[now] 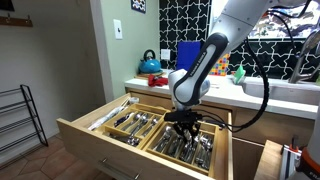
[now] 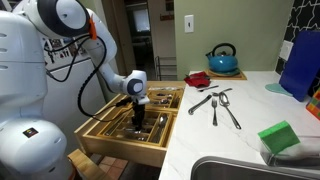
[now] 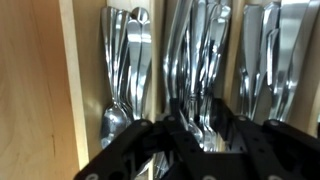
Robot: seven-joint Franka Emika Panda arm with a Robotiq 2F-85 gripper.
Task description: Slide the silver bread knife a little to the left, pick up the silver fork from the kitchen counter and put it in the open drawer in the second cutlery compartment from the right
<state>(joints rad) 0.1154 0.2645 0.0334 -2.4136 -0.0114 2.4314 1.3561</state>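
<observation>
— Kitchen counter (image 2: 195, 135), white, with the wooden drawer (image 1: 80, 130) pulled open beside it. Where do we place the gripper?
— Down among the cutlery compartments. In an exterior view the gripper (image 1: 183, 127) hangs low over the drawer's right half.
— Open or closed?
— Its fingers (image 3: 160, 135) stand a little apart in the wrist view, with silver handles crowding between them. Whether they grip one, we cannot tell.
— And the silver fork?
— We can single it out on the counter. Several silver pieces (image 2: 215, 103) lie together on the counter, near the blue kettle (image 2: 222, 58), and the compartments are packed with more.
</observation>
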